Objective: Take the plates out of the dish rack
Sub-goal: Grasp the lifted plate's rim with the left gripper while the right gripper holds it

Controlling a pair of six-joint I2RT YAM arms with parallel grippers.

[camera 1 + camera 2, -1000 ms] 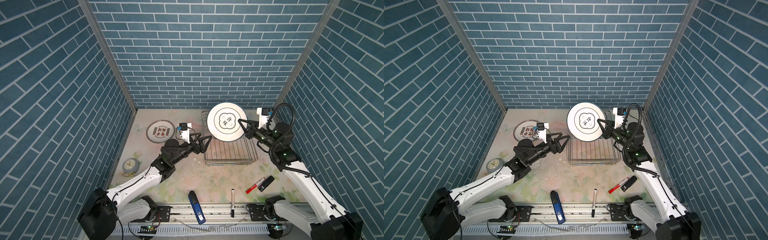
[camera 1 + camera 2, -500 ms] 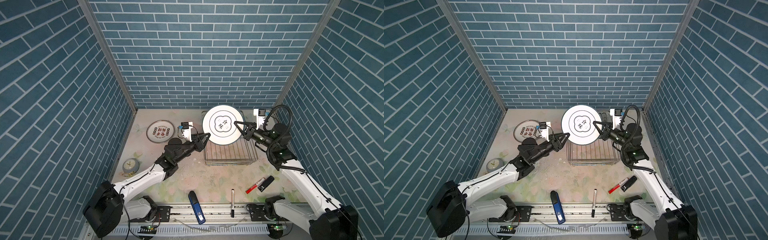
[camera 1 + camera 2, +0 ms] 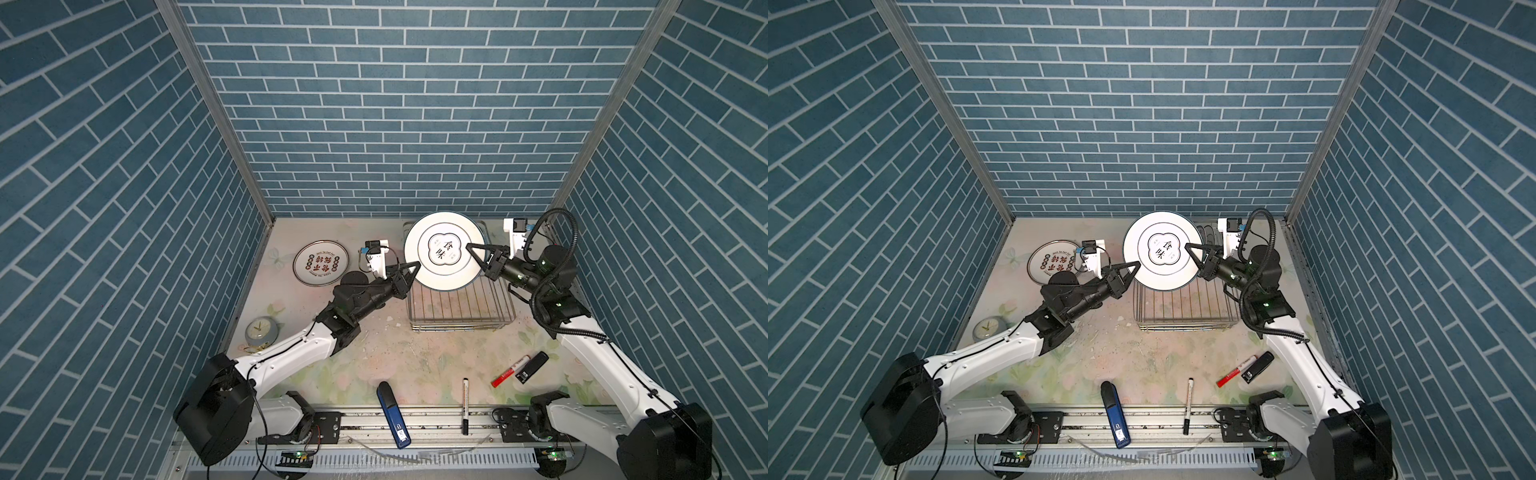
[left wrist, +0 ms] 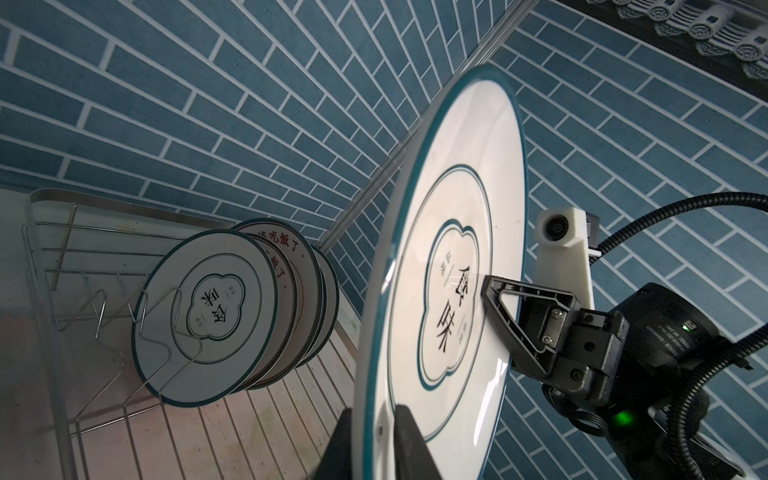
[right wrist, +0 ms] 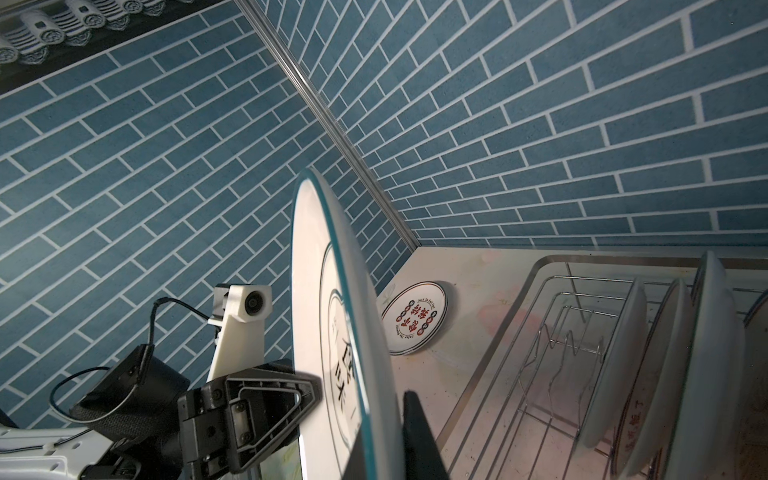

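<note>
Both sets of jaws — left and right — clamp opposite edges of one glossy, round, teal-rimmed plate [image 3: 441, 254].

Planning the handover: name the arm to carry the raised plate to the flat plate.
Probably left: the left hand grips the raised plate nearer the flat plate; the right hand is farther, over the dish rack.

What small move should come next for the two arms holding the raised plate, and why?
Probably open the right gripper: both grippers pinch opposite edges of the raised plate above the rack, so the left gripper can carry it beside the flat plate on the table.
</note>
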